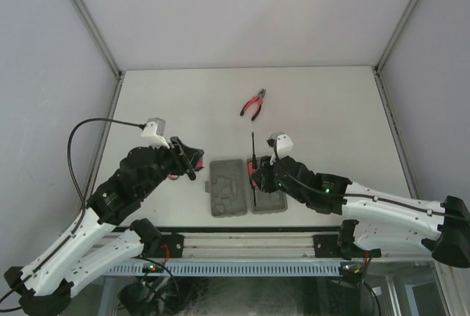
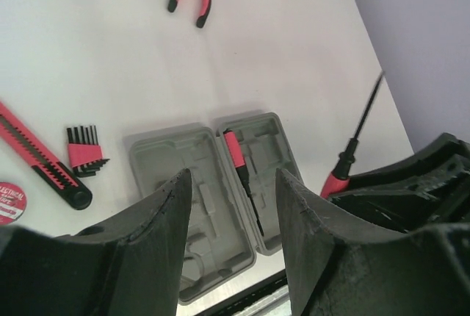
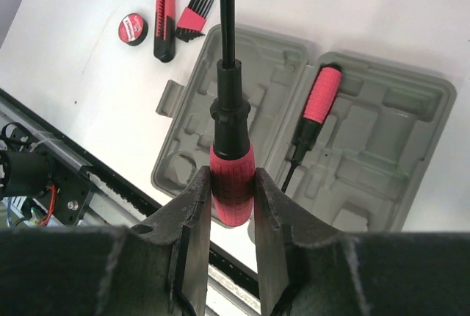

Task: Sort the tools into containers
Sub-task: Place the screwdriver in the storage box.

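While the left tool (image 2: 233, 184) hangs empty, jaws apart, left of the grey case (image 1: 228, 202), the right tool (image 3: 232, 184) is clamped on the long screwdriver (image 3: 229, 110) over the case, where a tilted shaft could miss its slot or foul the short driver (image 3: 319, 99).

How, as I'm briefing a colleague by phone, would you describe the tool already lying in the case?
Find the open grey case at the table's near edge. In its right half lies a short screwdriver with a red grip and black shaft. Unlike the longer screwdriver clamped in the right pincer, it lies free in the case.
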